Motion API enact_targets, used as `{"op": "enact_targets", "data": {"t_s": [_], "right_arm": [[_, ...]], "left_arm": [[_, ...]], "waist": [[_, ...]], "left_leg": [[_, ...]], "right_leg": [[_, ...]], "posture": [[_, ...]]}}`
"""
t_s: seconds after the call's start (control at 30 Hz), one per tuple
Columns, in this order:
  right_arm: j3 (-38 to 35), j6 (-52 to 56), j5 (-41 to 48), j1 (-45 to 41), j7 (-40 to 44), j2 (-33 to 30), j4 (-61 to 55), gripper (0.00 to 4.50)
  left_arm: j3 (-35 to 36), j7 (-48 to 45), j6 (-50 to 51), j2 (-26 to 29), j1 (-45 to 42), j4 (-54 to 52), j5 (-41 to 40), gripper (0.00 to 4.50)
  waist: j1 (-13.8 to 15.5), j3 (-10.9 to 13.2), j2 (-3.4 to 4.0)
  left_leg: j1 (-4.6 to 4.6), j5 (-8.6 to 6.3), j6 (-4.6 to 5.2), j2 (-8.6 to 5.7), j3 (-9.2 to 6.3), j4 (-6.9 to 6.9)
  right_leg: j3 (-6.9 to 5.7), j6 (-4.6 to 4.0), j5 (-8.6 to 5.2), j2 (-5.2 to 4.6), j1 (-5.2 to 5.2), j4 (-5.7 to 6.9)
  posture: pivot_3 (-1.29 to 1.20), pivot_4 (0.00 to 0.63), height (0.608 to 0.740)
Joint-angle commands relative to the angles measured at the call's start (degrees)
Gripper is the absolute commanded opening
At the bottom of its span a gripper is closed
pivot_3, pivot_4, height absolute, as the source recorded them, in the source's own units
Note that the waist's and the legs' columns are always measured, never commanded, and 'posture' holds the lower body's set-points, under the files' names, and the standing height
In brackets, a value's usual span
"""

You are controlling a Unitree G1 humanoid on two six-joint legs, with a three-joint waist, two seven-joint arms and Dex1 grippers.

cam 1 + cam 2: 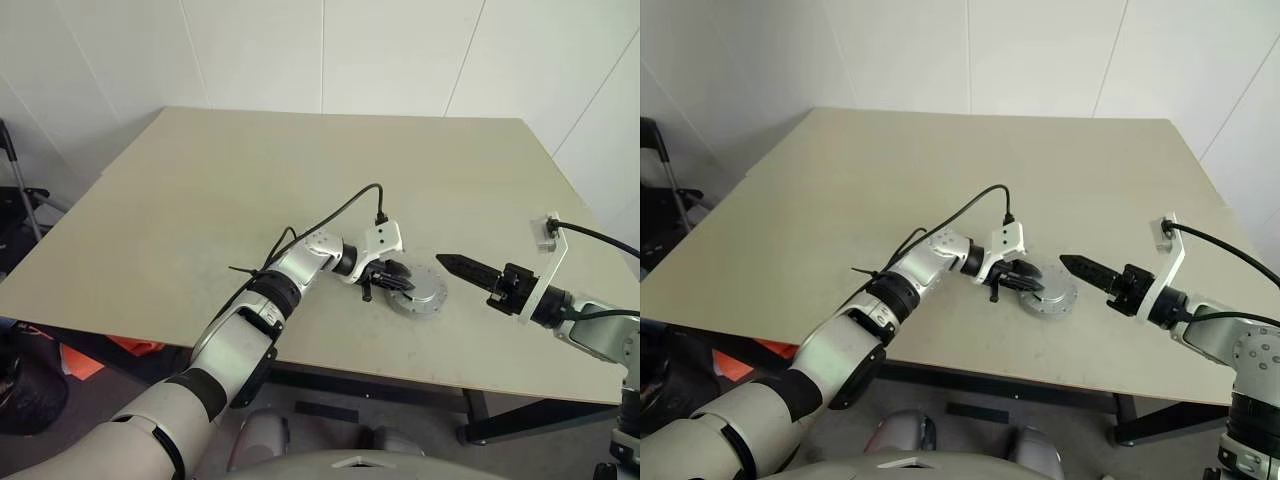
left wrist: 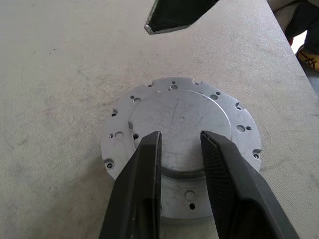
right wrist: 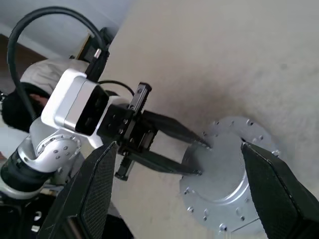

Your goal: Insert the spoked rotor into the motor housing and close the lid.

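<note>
Left wrist view: flat silver lid (image 2: 182,119), scratched, small holes ringing its rim.

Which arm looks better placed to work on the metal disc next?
Probably the left. The left gripper has its narrowly set fingertips on the raised centre of the metal disc, while the right gripper hangs open beside it, touching nothing.

Left hand (image 3: 202,158) fingertips on silver disc (image 3: 227,179); beige table (image 3: 224,59)

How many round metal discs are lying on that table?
1. A silver disc lies near the table's front edge, between the left gripper, which is over it, and the right gripper.
</note>
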Motion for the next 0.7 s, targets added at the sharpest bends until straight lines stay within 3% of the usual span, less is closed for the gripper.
{"op": "enact_targets", "data": {"t_s": [0.03,0.17,0.37,0.57,0.7], "right_arm": [[-3.48,3.45,7.03,-0.65,-3.8,-1.03,3.05,4.49],[-5.13,4.15,10.24,0.09,-7.88,-0.92,7.29,4.49],[-6.49,3.83,6.68,5.19,-7.67,-3.34,13.16,4.49],[-4.38,4.76,6.99,8.68,-6.14,-2.89,9.99,4.49],[-2.22,4.73,8.42,8.32,-8.27,0.68,7.35,4.49]], "left_arm": [[-0.57,-0.37,0.67,0.44,0.25,-0.51,0.85,1.3],[-0.4,-0.06,0.75,0.46,0.38,-0.72,0.77,1.3],[-0.53,-0.22,1.03,0.74,1.04,-1.82,0.7,1.3],[-0.62,-0.38,1.28,1.18,1.36,-2.68,0.59,1.3],[-0.66,-0.01,1.33,0.94,1.41,-2.77,0.62,1.3]], "waist": [[0.16,0.0,0.01],[0.38,-0.01,0.03],[0.56,0.01,-0.01],[0.51,-0.04,0.08],[0.47,-0.04,0.08]], "left_leg": [[0.0,0.01,-0.02,-0.01,0.0,0.0],[0.01,0.04,-0.07,-0.02,0.01,0.0],[-0.03,0.05,-0.1,-0.05,0.01,0.0],[-0.01,0.03,-0.08,-0.08,0.01,0.0],[0.04,0.05,-0.11,-0.06,0.0,0.0]], "right_leg": [[0.0,0.0,0.0,-0.02,0.0,0.0],[0.0,0.0,0.0,-0.03,0.0,0.01],[0.0,0.0,0.0,-0.06,0.0,0.0],[-0.01,0.33,-0.19,-0.08,0.0,0.0],[-0.01,0.36,-0.2,-0.08,0.05,0.0]], "posture": [[0.0,0.0,0.74],[0.0,0.0,0.74],[0.0,0.0,0.74],[0.0,0.0,0.74],[0.0,0.0,0.74]]}}
